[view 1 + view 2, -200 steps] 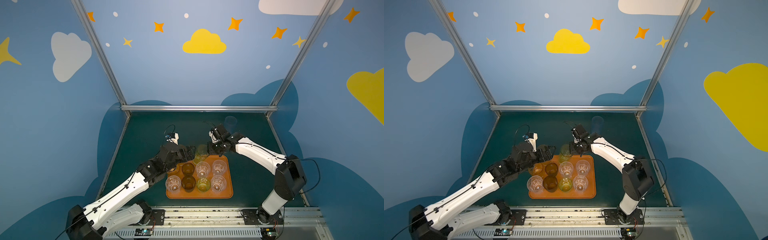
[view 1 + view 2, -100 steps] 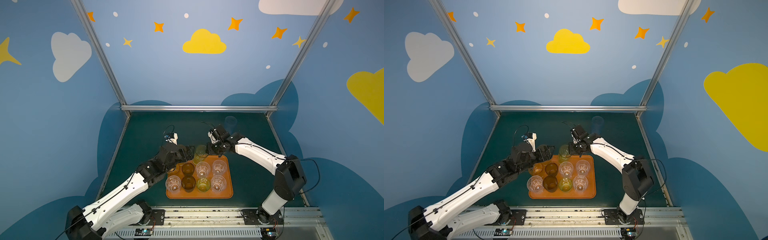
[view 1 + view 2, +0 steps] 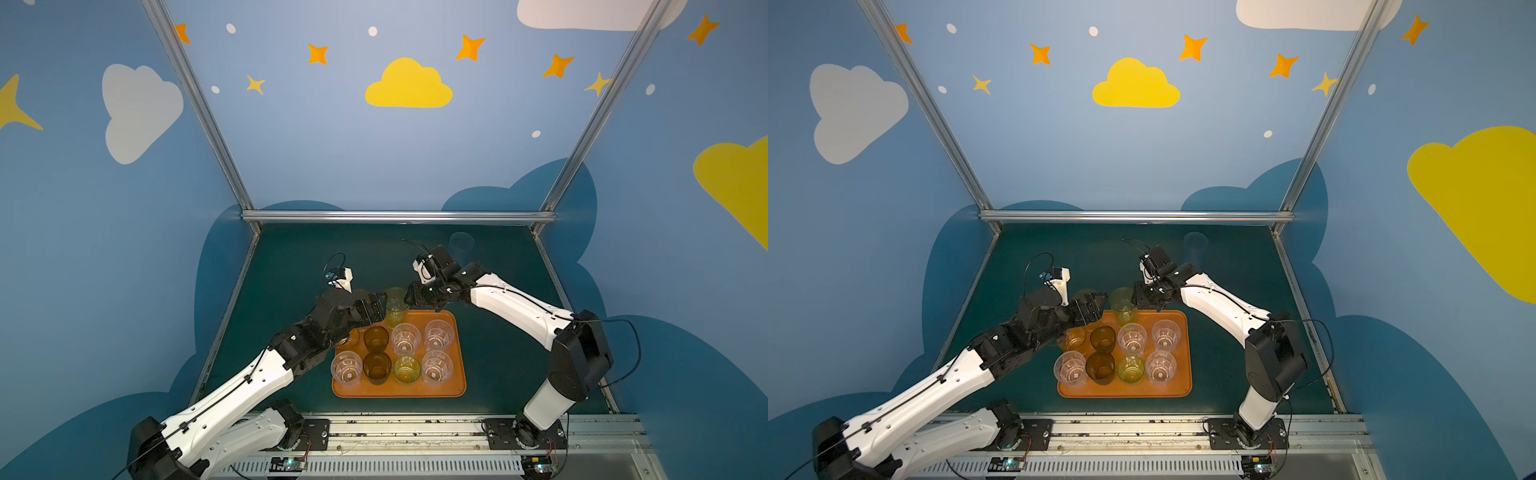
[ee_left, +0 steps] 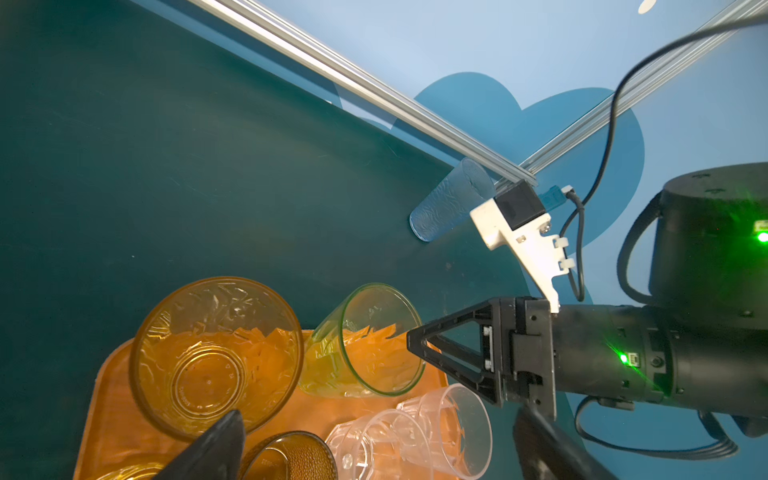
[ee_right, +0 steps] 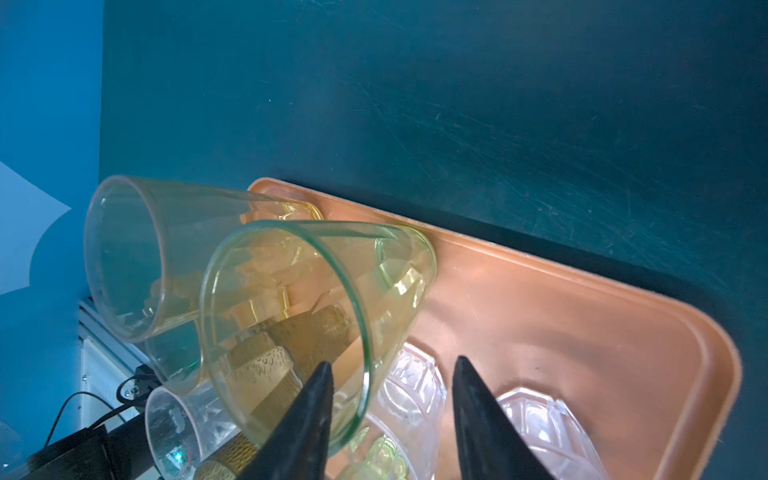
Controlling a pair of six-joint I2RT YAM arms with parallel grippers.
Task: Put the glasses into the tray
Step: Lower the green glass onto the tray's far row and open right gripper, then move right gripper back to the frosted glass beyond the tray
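1. On the far edge of the flat orange-brown plastic tray (image 3: 457,388), a tall green transparent tumbler (image 3: 395,307) stands beside a tall amber tumbler (image 4: 216,353).
2. Right gripper (image 5: 390,365): jaws spread, green rim between them, unpinched.
3. Left gripper (image 4: 378,415): jaws wide apart, empty.
4. Short tumblers (image 3: 405,338) fill the tray's nearer rows; a tall clear blue tumbler (image 3: 461,245) stands off it, well apart.
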